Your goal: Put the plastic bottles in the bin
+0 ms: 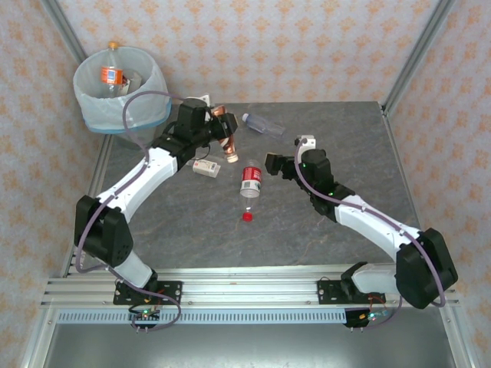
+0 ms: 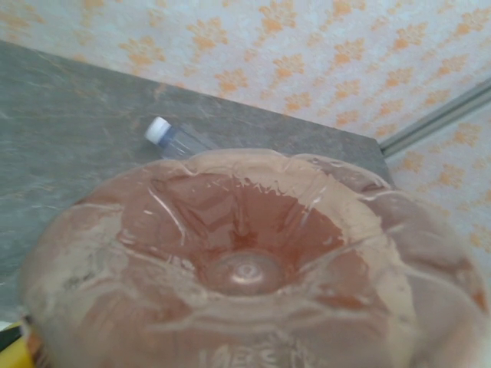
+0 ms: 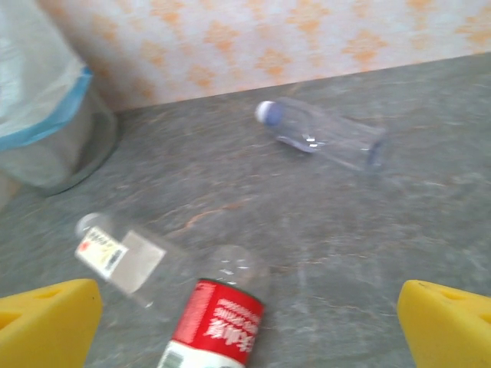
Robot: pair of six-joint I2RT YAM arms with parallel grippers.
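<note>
The bin is standing at the bench's ten o'clock corner, with an orange-labelled bottle sitting inside. The left claw is gripping a brown bottle. At its six o'clock a white-labelled bottle is lying flat. A red-labelled bottle is lying mid-bench and a clear bottle at twelve. The right claw is gaping wide just beside the red-labelled bottle.

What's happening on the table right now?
The left gripper is shut on a brown bottle, short of the bin, which already holds an orange-labelled bottle. The right gripper is open and empty beside the red-labelled bottle. A clear bottle and a white-labelled bottle also lie on the table.
</note>
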